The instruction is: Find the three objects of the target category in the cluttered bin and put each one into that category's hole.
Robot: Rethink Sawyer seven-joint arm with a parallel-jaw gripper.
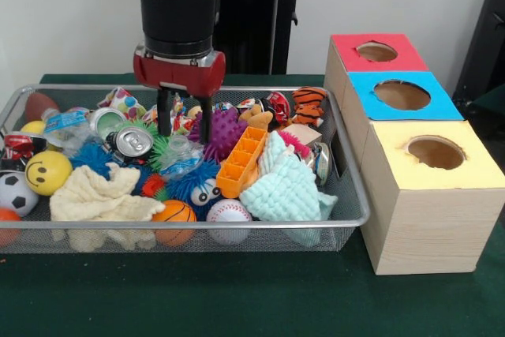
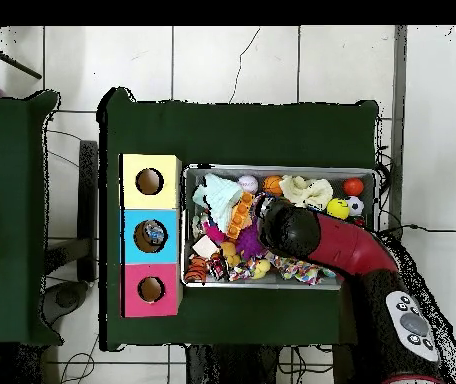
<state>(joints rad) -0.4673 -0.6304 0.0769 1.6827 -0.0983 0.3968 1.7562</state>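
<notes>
The silver wire-mesh bin is full of toys; it also shows in the overhead view. A see-through bottle with a blue label lies at its left. Another clear, crumpled bottle lies near the middle, between a silver can and a purple spiky ball. I cannot make out a third bottle. My gripper hangs open and empty just above that middle bottle, its fingers among the clutter tops. The red-topped box's hole is far right at the back, and also shows in the overhead view.
A blue-topped box and a yellow-topped box stand in a row with the red one, right of the bin. The bin holds silver cans, spiky balls, sports balls, cloths and an orange tray. In the overhead view, my arm covers the bin's middle.
</notes>
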